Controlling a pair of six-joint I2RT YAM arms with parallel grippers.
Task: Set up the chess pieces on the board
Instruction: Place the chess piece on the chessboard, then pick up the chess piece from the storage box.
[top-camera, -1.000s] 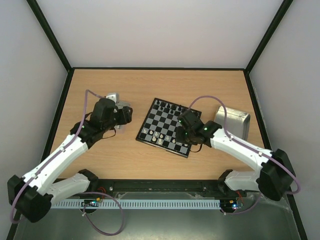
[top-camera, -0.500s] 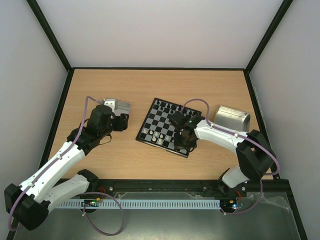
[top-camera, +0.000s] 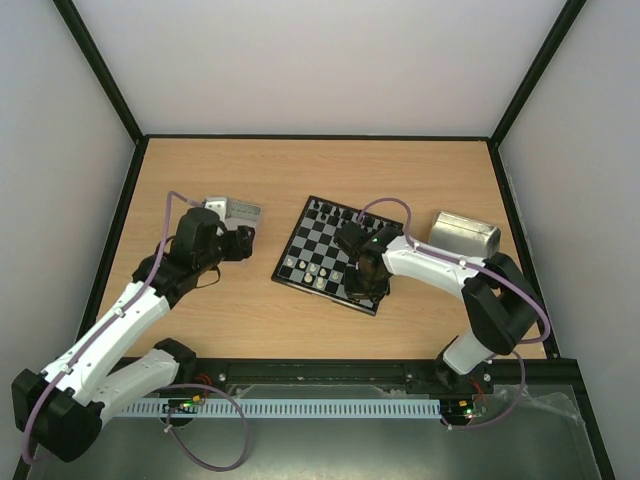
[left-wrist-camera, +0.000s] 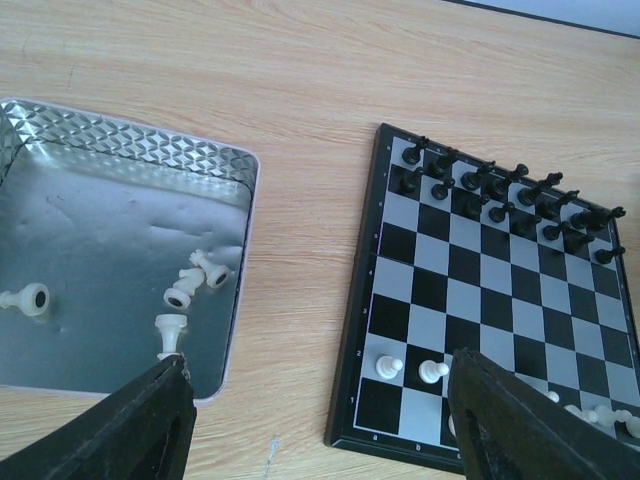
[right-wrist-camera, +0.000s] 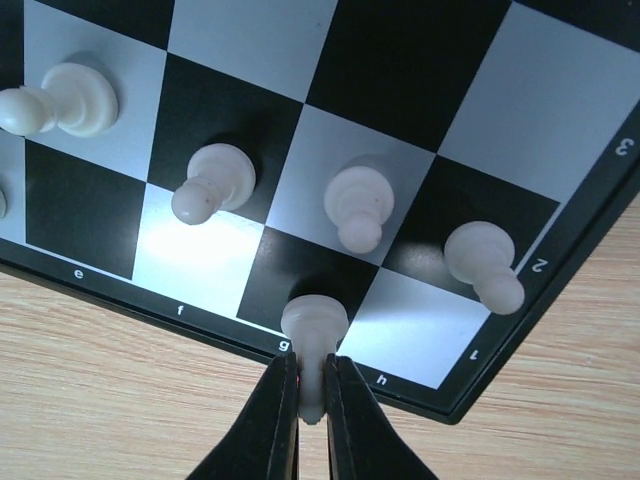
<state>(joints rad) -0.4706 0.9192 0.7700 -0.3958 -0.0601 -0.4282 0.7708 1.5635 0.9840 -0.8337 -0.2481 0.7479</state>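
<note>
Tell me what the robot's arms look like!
The left arm and right arm are white tubes with chunky black joints. A thin purple cable loops along each. A green light glows on the right one. The left gripper and right gripper have black fingers.

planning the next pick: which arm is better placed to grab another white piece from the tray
Left. The left gripper hangs open at the metal tray holding loose white pieces. The right gripper is shut on a white piece at the board's edge, away from that tray.
</note>
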